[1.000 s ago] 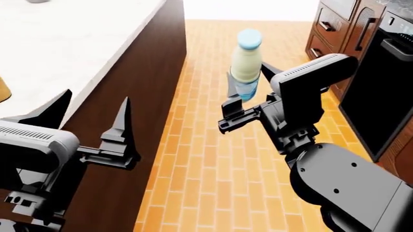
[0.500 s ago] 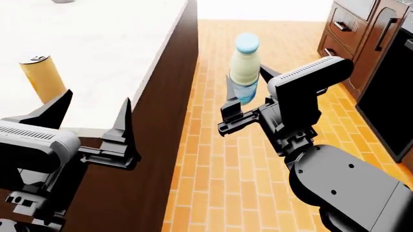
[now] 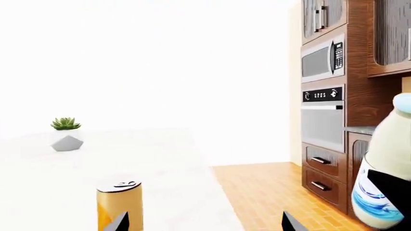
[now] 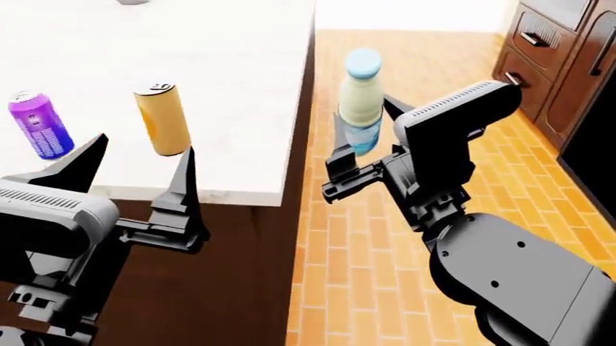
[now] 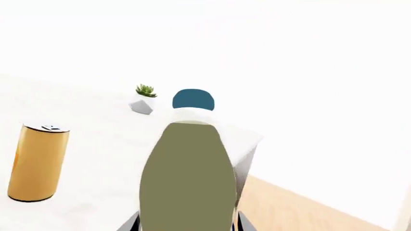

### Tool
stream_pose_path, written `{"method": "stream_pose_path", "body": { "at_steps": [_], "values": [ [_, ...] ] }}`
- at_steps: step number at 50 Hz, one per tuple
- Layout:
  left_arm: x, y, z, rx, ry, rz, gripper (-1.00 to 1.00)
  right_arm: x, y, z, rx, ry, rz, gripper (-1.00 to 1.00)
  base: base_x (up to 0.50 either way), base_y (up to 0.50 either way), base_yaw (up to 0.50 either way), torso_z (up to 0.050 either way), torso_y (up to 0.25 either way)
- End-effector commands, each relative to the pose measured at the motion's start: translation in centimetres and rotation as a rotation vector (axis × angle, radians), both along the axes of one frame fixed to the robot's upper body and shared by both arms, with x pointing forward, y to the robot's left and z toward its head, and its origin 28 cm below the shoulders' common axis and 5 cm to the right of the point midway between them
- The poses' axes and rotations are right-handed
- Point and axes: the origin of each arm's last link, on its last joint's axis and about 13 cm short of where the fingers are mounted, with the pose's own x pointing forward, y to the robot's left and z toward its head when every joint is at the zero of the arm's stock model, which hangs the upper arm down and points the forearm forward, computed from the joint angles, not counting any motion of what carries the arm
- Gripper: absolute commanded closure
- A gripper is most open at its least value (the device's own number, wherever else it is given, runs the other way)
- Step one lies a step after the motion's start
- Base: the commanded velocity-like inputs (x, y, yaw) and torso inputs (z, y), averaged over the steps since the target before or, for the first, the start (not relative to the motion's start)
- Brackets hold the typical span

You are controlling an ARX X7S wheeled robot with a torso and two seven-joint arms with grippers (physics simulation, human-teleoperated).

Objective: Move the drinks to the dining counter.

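The purple soda can (image 4: 39,124) and the taller orange-yellow can (image 4: 163,119) stand upright on the white dining counter (image 4: 231,86), near its front edge. The orange-yellow can also shows in the left wrist view (image 3: 119,204) and the right wrist view (image 5: 37,162). My right gripper (image 4: 361,133) is shut on the milky-white bottle (image 4: 361,97) with the light blue cap, holding it upright over the brick floor, right of the counter's edge. The bottle fills the right wrist view (image 5: 187,173) and shows in the left wrist view (image 3: 385,178). My left gripper (image 4: 140,162) is open and empty at the counter's front edge.
A small potted succulent (image 3: 65,134) stands far back on the counter. Dark wood cabinets with drawers (image 4: 544,58) and a built-in oven and microwave (image 3: 323,96) line the right side. Orange brick floor (image 4: 385,238) lies between counter and cabinets.
The view has swung so the counter has slid right and nearer; the orange-yellow can, then the purple can, came into sight. Both grippers hold the same pose, the bottle still in the right one.
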Motion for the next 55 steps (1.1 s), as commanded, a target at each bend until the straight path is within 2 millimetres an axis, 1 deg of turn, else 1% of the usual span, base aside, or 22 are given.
{"method": "stream_pose_path", "body": {
  "at_steps": [1,32,55],
  "values": [
    [-0.03,0.02,0.02,-0.002,-0.001,-0.001,-1.00,-0.04,-0.06,0.50,-0.008,-0.033,-0.002,1.00,-0.50,-0.03,0.00,0.000,0.000],
    [0.01,-0.15,-0.01,0.003,0.002,-0.005,-1.00,0.01,-0.23,0.05,-0.012,-0.018,-0.017,1.00,-0.50,-0.04,0.00,0.000,0.001],
    [-0.01,-0.02,-0.01,-0.001,0.001,-0.004,-1.00,0.18,-0.03,0.42,-0.020,-0.019,-0.014,1.00,-0.50,-0.04,0.00,0.000,0.000]
  ]
}}
